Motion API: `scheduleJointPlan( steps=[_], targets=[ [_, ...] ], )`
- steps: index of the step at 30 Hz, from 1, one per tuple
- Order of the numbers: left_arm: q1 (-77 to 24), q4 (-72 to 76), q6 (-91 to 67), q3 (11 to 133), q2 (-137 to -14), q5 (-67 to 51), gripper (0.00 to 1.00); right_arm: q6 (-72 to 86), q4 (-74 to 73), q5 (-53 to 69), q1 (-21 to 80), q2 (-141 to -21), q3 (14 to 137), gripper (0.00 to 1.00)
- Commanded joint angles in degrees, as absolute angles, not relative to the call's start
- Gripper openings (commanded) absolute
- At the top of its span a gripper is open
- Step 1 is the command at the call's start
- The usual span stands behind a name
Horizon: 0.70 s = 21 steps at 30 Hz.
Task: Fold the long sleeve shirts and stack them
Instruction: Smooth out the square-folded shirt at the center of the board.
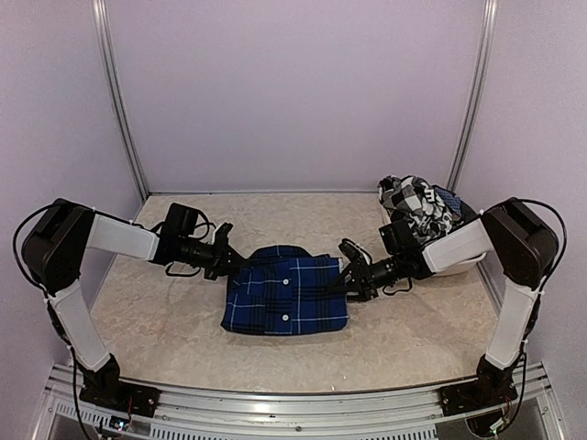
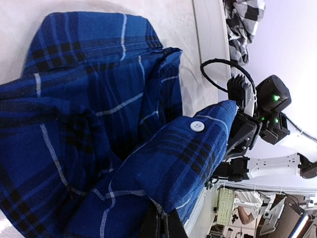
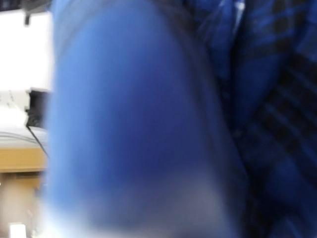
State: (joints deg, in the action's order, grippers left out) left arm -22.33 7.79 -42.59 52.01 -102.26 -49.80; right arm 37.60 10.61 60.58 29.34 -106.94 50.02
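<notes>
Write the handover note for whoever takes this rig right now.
Left end effector: appears shut on the left edge of the blue plaid shirt.
Right end effector: at the shirt's right edge and about half open; cloth covers its camera.
Blue plaid shirt: mid-table, partly folded into a rough rectangle, with one fold lifted between the two end effectors.
Black-and-white checked shirt: crumpled in the far right corner, not folded.
Left to do: finish the blue fold, fold the checked shirt, then stack both.
</notes>
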Motion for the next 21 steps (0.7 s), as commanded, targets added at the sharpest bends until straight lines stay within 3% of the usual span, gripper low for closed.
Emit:
scheduleJointPlan(
  steps=[1,4,8,21],
  targets=[
    [-20.66,10.82,-42.90,52.47,-103.86,-45.62,0.00,38.41,14.31,62.23,28.56,-108.47,51.92,0.60],
    [-19.77,12.85,-44.23,51.98,-104.38,-45.11,0.00,38.71,16.75,62.16,28.56,-108.53,51.75,0.67],
    [-19.01,14.96,-45.53,51.40,-104.67,-44.71,0.00,36.60,16.59,59.99,28.80,-108.36,51.92,0.70],
    [-18.41,18.83,-46.80,46.85,-101.78,-45.65,0.00,33.29,16.61,53.37,32.26,-112.53,56.39,0.69]
  ],
)
